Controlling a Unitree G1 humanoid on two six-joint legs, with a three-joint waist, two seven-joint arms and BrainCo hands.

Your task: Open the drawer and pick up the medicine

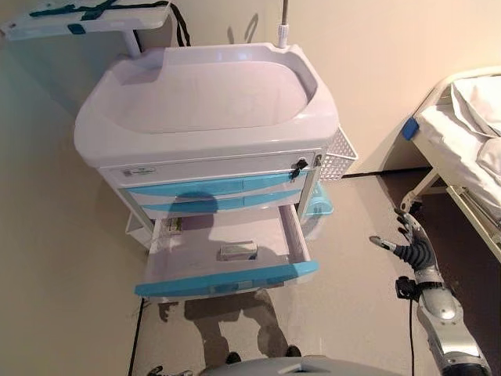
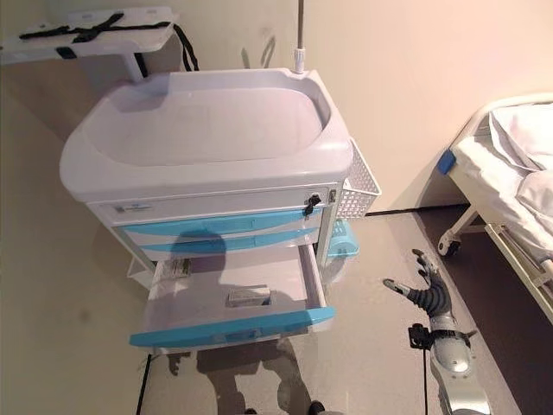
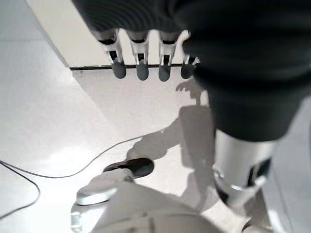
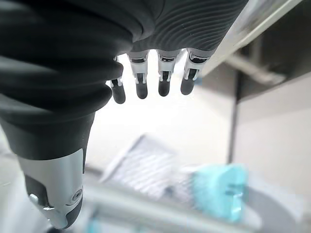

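Observation:
A white medical cart [image 1: 211,102] with blue-fronted drawers stands against the wall. Its lowest drawer [image 1: 227,278] is pulled out. A small flat medicine box [image 1: 238,251] lies on the drawer's floor near the front; it also shows in the right eye view [image 2: 248,298]. My right hand [image 1: 412,247] hangs open and empty to the right of the cart, above the floor, well apart from the drawer. Its fingers [image 4: 141,85] are straight in the right wrist view. My left hand [image 3: 146,63] shows in its own wrist view and at the bottom edge of the left eye view, fingers straight, over the floor, holding nothing.
A white wire basket [image 1: 338,157] hangs on the cart's right side. A hospital bed [image 1: 470,149] with white bedding stands at the right. A white tray arm with teal straps [image 1: 86,19] juts out behind the cart's left. A second small item [image 1: 173,225] lies at the drawer's back left.

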